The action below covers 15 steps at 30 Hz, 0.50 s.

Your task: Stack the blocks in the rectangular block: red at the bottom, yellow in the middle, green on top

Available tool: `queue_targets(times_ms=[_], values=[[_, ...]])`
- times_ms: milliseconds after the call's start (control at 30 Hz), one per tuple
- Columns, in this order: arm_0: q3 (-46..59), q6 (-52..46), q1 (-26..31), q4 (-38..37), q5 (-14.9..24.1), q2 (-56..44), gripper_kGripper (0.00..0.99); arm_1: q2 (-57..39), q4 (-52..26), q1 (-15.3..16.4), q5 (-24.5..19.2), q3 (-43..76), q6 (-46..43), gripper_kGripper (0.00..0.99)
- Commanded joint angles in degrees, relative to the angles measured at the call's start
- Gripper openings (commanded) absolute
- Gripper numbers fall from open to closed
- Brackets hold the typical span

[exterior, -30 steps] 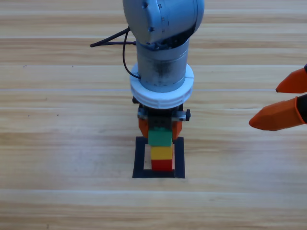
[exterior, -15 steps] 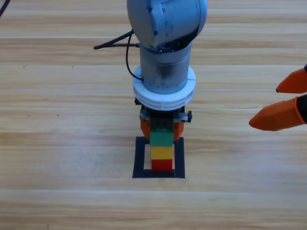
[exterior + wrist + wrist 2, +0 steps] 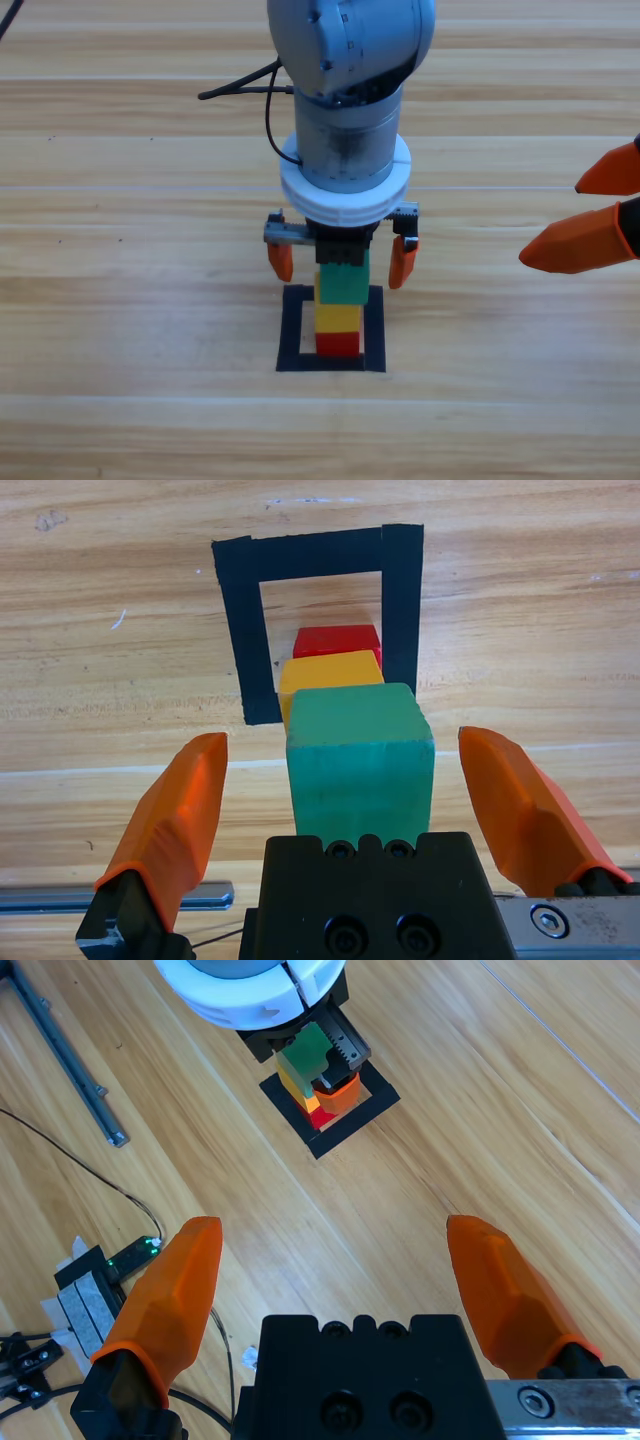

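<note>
Tabletop (image 3: 120, 300): plank wood, carrying everything. Landmark for all positions is the rectangular block (image 3: 291, 330), a black tape outline.

Left arm comes down from the far side, directly above the outline. Left tool (image 3: 342, 260) hangs over the stack, its jaws spread wide, one on each side of the top cube and clear of it; the wrist view shows a gap on both sides.

Right tool (image 3: 600, 215) waits well to the right of the outline, jaws spread, holding nothing.

Stack stands inside the outline: red (image 3: 338, 344) at the bottom on the wood, yellow (image 3: 338, 318) on it, green (image 3: 343, 284) on top. The column looks fairly straight, with green sitting slightly off yellow toward the right.

Step in hand, as I judge it: release of the last cube, order correct. The next move calls for a straight lift away from the outline, jaws kept wide, no sideways drift that could clip green.
</note>
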Motion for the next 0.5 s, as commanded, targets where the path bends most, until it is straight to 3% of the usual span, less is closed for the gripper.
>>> queue_targets(times_ms=[33, 267, 400, 500], values=[[1.8, -0.5, -1.1, 0.7, 1.0, -0.9, 0.990, 3.2, 0.6, -1.5, 1.1, 0.7, -0.5, 0.989], [1.1, -0.2, -1.0, 1.8, 4.5, -14.1, 0.990, 3.3, 0.7, -1.5, 1.1, 0.7, -0.5, 0.989], [4.7, -0.3, -1.2, 1.6, 10.3, -29.0, 0.990, 3.4, 0.8, -1.5, 1.1, 0.7, -0.5, 0.989], [14.4, 3.0, -4.0, -3.6, 14.6, -38.2, 0.990, 3.5, 0.8, -1.5, 1.0, 0.6, -0.5, 0.989]])
